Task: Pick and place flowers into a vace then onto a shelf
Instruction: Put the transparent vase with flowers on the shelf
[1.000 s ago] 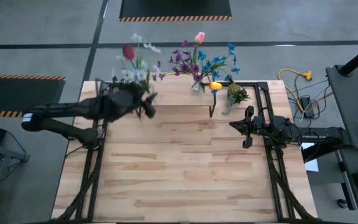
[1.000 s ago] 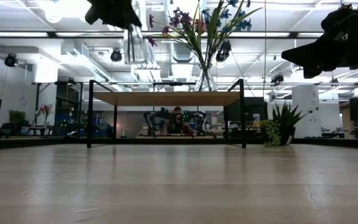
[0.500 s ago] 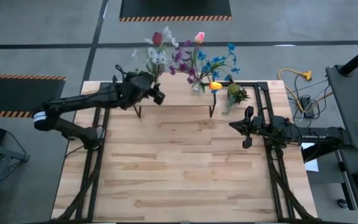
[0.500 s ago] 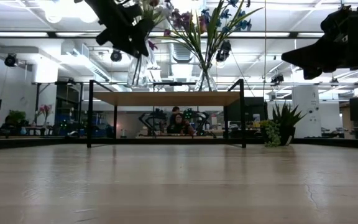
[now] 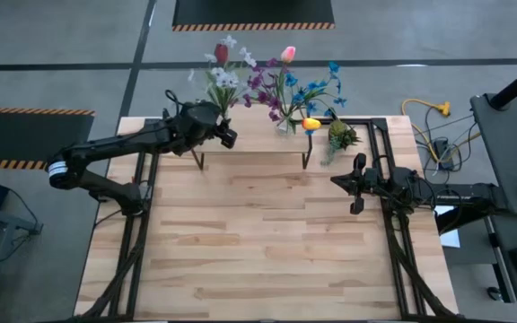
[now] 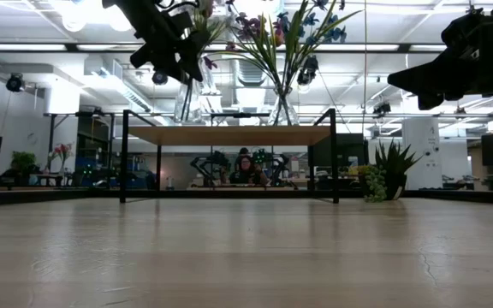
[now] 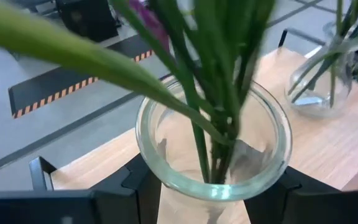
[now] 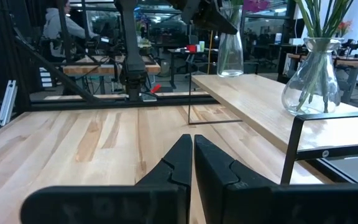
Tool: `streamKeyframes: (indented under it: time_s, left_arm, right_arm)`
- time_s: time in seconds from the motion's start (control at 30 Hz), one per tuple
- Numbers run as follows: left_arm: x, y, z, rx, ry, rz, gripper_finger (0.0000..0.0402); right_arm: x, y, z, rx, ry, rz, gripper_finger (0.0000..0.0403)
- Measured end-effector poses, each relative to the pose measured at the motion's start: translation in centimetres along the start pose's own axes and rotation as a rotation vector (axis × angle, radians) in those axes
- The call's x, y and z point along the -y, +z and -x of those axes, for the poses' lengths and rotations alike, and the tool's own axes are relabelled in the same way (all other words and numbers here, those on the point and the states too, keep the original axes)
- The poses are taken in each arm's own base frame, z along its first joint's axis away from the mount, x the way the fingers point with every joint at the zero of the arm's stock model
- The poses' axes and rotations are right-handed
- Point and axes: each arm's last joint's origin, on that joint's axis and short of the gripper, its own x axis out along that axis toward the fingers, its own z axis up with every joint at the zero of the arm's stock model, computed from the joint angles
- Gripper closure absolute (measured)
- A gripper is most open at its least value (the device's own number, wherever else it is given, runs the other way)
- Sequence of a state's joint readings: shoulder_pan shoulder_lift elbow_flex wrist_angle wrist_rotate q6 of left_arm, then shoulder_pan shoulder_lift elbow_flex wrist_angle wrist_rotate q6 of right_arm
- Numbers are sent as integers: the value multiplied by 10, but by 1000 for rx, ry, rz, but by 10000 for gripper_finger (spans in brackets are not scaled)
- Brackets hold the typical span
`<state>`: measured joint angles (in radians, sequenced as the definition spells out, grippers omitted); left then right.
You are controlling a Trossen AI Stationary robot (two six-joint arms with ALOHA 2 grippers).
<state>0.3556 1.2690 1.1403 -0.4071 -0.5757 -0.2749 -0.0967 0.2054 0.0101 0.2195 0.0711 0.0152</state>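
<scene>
My left gripper point(image 5: 212, 128) is shut on a clear glass vase point(image 7: 213, 140) that holds green-stemmed flowers point(image 5: 223, 65) with dark red and whitish heads. The vase point(image 6: 188, 101) stands at the left end of the shelf point(image 6: 229, 135), a light board on thin black legs. A second glass vase point(image 5: 284, 122) with purple, blue and pink flowers stands by its base on the shelf's right part. My right gripper point(image 8: 192, 157) is shut and hovers near the table's right edge point(image 5: 339, 181), touching nothing. My left gripper pinches the vase's glass wall just under the rim point(image 7: 166, 177) between its two fingers point(image 7: 138, 186), one on each side. It comes slanting down from the table's left. The vase is upright over the shelf's left end point(image 8: 229, 73); whether its base rests on the board, I cannot tell.
A short leafy sprig point(image 5: 340, 135) stands on the table just right of the shelf, with an orange flower head point(image 5: 311, 124) beside it. Black frame rails point(image 5: 386, 152) run along the table's sides. Bare tabletop point(image 5: 258, 233) spreads in front of the shelf. People sit in the room behind point(image 6: 245, 167).
My left gripper has carried the vase toward the table's right and far edge, and down to the shelf's left end. The vase, higher up a second ago, now stands low over the board, and its flowers have swung along toward the other bouquet. My right arm has kept still.
</scene>
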Motion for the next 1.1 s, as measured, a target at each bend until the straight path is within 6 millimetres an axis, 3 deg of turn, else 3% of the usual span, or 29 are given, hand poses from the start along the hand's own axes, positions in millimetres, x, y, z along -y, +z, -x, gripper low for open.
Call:
streamKeyframes:
  time_s: [0.63, 0.93, 1.1]
  left_arm:
    - [-15, -9, -15, -45, 8, 66, 246]
    - [-15, -9, -15, -51, 8, 47, 132]
    - [-17, -8, -11, -41, 4, 23, 110]
  right_arm:
    - [0, 0, 0, -2, 0, 0, 394]
    - [0, 0, 0, -2, 0, 0, 394]
    - [0, 0, 0, -2, 0, 0, 394]
